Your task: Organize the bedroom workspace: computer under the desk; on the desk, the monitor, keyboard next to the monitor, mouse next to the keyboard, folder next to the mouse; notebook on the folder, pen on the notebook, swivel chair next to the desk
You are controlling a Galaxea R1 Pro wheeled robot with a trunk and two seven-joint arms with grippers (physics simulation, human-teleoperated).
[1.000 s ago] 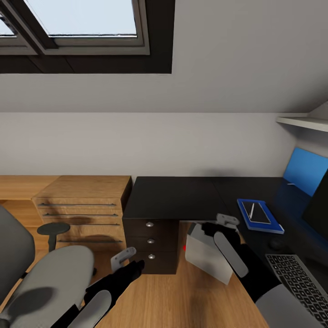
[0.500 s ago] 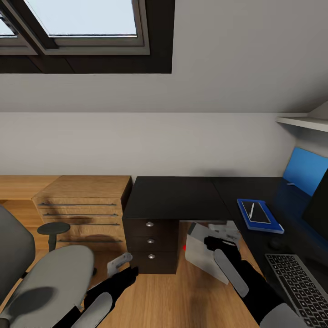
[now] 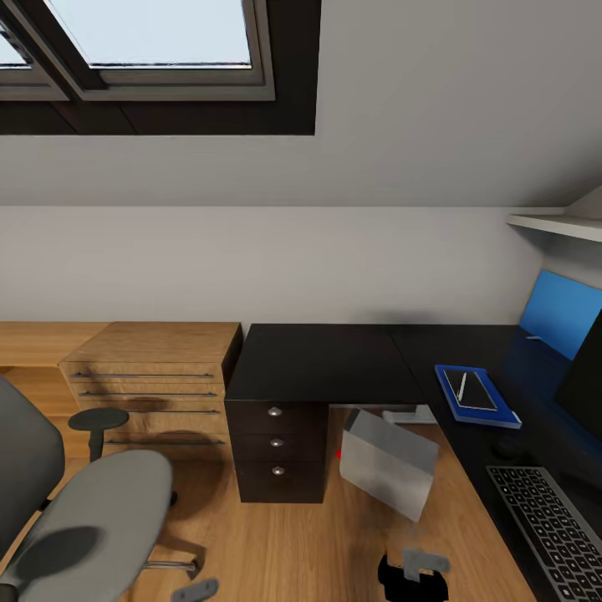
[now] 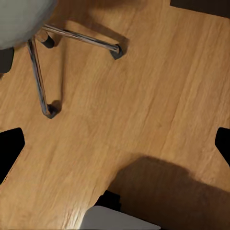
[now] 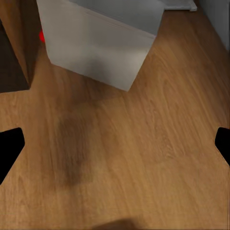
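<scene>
Matte grey box-shaped computer (image 3: 389, 468) beside dull black desk (image 3: 334, 359); both end effectors spread wide, empty.

Daylight enters through the skylight (image 3: 150, 33), its glass washed out to pale blue-white; the sloped ceiling beneath it is evenly and softly lit. The desk (image 3: 326, 359) top stays a dull black with little glare. Soft-edged shadows lie on the wooden floor (image 3: 318, 543), beside the swivel chair (image 3: 92, 510) and near the computer (image 3: 389, 464). Both wrist views are slightly soft, with dark blurred patches on the floorboards.
</scene>
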